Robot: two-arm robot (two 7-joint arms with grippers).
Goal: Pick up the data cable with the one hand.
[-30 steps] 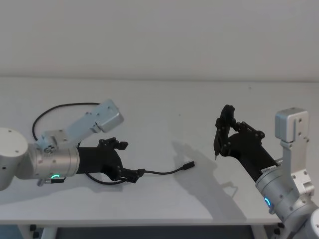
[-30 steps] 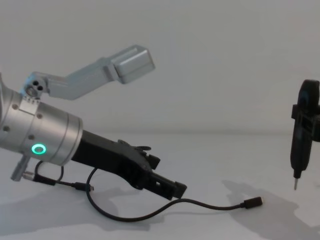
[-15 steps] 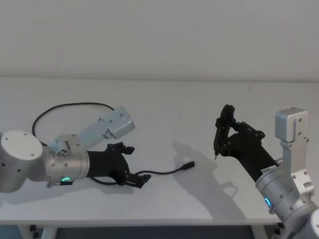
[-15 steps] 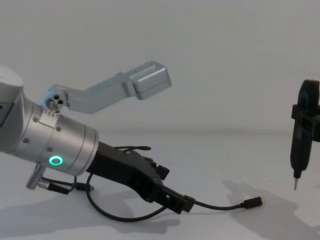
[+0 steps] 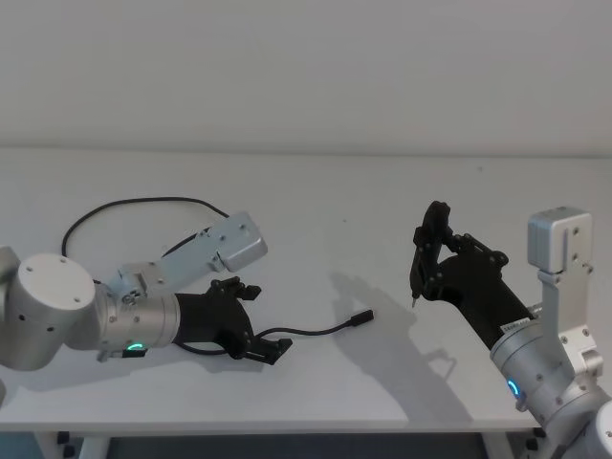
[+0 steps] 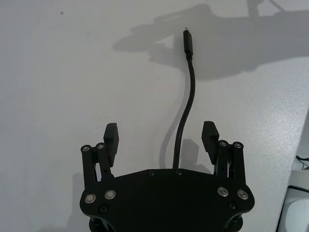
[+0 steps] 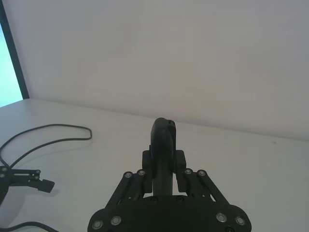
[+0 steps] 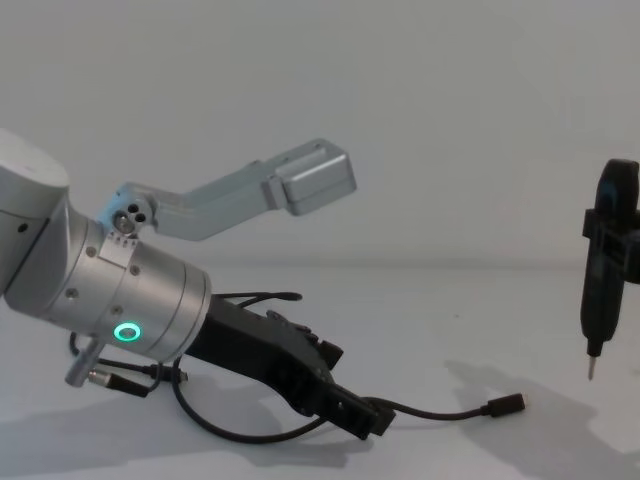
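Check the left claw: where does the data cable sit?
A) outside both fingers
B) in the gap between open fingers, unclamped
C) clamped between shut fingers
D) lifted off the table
B: the left wrist view shows the data cable running between the left claw's spread fingers, touching neither; the right claw holds an upright tool farther right.
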